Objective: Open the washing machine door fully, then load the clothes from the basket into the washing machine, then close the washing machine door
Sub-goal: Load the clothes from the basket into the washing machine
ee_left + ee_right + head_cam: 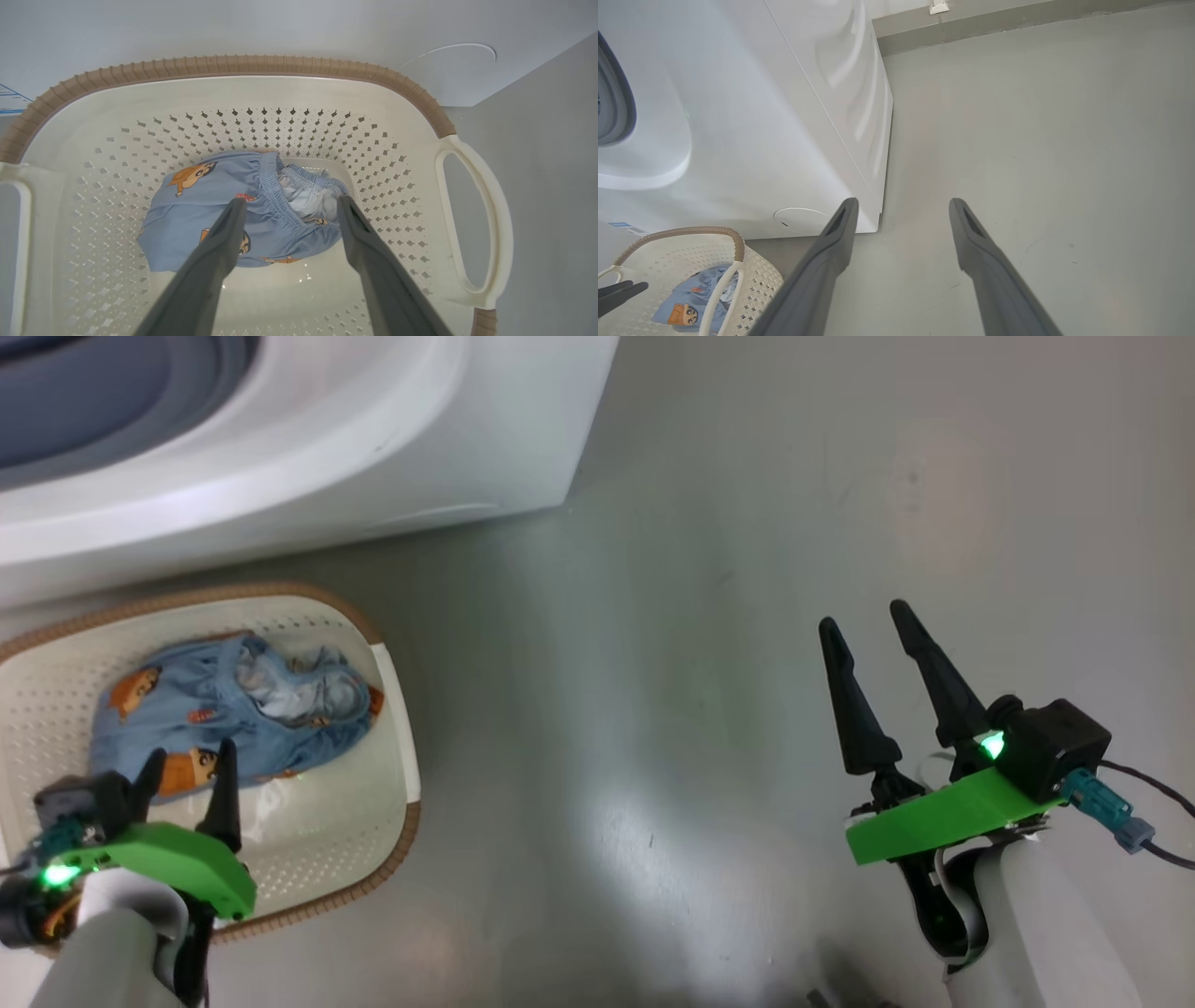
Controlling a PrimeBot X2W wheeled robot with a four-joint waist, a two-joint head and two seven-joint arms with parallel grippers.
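1. The grey floor point(747, 569) is the largest thing we see. It runs bare past the washing machine's right-hand corner and, in the right wrist view, reaches a low skirting point(1017, 18) behind that corner, so this side has wide room for moving.
2. The washing machine point(373, 457) is white, with its front edge crossing the top of the head view. A curve of its grey rubber seal point(187, 392) shows at the upper left.
3. The basket point(280, 593) stands on the floor just in front of the washing machine's lower panel. Its brown rim is near the panel, but we cannot tell if they touch. A white side handle point(472, 219) faces the open floor.
4. The clothes point(224, 700) lie bunched on the basket's bottom, in front of the washing machine: light blue cloth with orange cartoon figures and pale lining.
5. The right gripper point(864, 616) hangs over bare floor, well off from the washing machine's corner. Its jaws are spread wide and hold nothing.
6. The left gripper point(190, 754) is inside the basket's rim, in front of the washing machine. Its jaws are parted to either side of the clothes' gathered waistband, and we see no grip.
7. A round flap point(801, 220) sits low on the washing machine's front, near the corner.
8. A blue sticker point(626, 227) is on the same panel; its print is too small to read.
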